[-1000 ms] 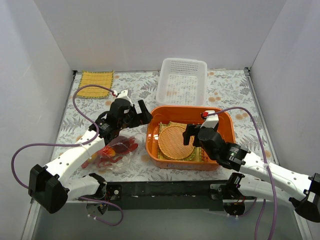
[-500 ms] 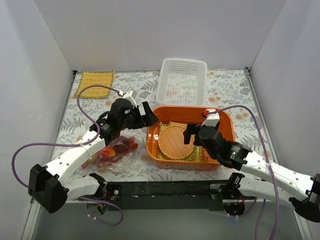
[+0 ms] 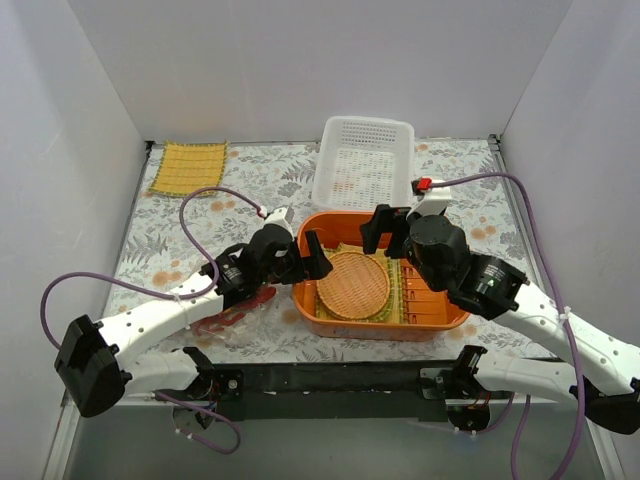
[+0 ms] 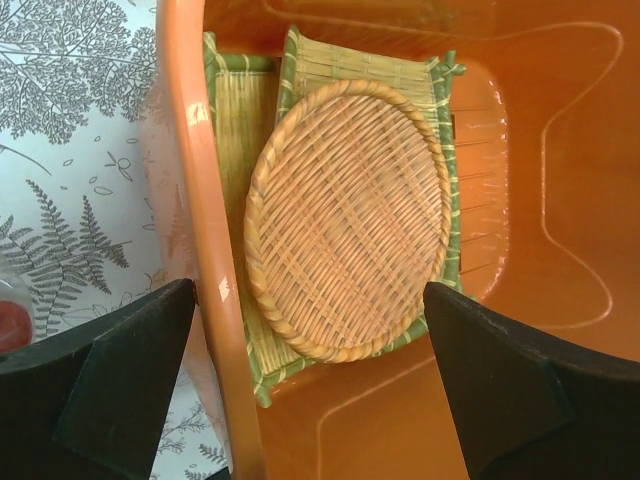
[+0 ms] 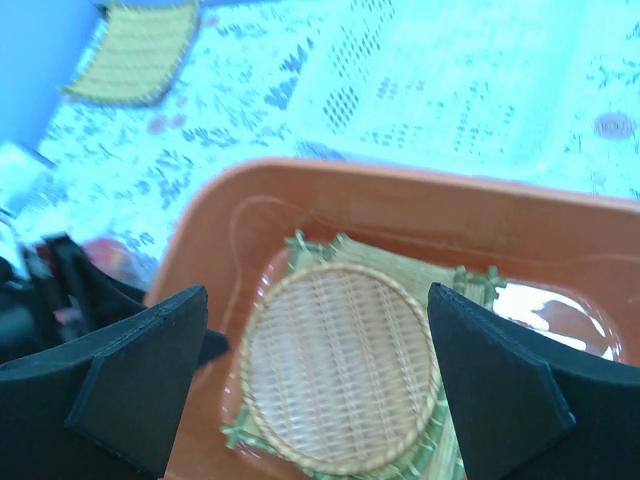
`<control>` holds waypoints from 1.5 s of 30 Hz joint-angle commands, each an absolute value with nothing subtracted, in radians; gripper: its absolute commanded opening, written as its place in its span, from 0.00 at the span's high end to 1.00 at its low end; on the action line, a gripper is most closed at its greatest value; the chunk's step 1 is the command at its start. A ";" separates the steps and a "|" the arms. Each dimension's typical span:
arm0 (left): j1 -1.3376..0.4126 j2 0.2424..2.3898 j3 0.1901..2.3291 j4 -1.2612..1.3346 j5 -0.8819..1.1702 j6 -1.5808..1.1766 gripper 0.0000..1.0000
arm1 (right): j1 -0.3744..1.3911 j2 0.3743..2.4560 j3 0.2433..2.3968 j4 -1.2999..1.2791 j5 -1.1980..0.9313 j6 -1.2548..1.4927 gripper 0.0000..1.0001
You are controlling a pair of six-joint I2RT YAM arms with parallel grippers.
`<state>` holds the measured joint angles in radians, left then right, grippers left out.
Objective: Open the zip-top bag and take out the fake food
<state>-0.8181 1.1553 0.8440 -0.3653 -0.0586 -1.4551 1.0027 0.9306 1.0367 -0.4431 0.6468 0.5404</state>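
The zip-top bag (image 3: pixel 222 322) lies on the table left of the orange bin (image 3: pixel 380 329), mostly hidden under my left arm. Red fake food (image 3: pixel 248 302) shows through it, and a red bit shows at the left edge of the left wrist view (image 4: pixel 8 325). My left gripper (image 3: pixel 300 268) is open and empty, straddling the bin's left rim (image 4: pixel 190 200) above the round woven mat (image 4: pixel 350 215). My right gripper (image 3: pixel 385 235) is open and empty, held above the bin's far side, looking down on the mat (image 5: pixel 340 370).
The orange bin holds the round woven mat (image 3: pixel 353 285) on green-edged bamboo mats (image 4: pixel 235 150). A white perforated basket (image 3: pixel 365 123) stands behind the bin. A yellow woven mat (image 3: pixel 188 167) lies at the back left. White walls enclose the table.
My left gripper has moved right and nearer, from beside the bin's back left corner to over the bin's left rim. My right gripper has risen and drawn back toward the bin's far side.
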 commanded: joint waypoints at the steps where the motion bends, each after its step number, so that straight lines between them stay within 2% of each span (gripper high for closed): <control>1: -0.911 1.166 0.822 -0.308 -0.147 -1.574 0.02 | 1.006 0.965 1.160 -0.479 0.664 0.505 0.02; 13: -1.098 1.456 0.948 -0.057 -0.233 -1.707 0.02 | 1.002 1.055 1.380 -0.558 0.790 0.440 0.02; 18: -1.132 1.563 0.995 0.083 -0.230 -1.718 0.02 | 1.002 1.057 1.391 -0.568 0.769 0.442 0.02; 26: -1.167 1.738 1.158 0.124 -0.196 -1.700 0.02 | 1.002 1.045 1.374 -0.578 0.756 0.454 0.02; 38: -1.246 1.752 1.120 0.181 -0.261 -1.761 0.02 | 0.999 1.051 1.359 -0.598 0.719 0.462 0.02; 45: -1.230 1.631 1.063 0.118 -0.336 -1.697 0.02 | 0.999 1.029 1.336 -0.604 0.709 0.466 0.02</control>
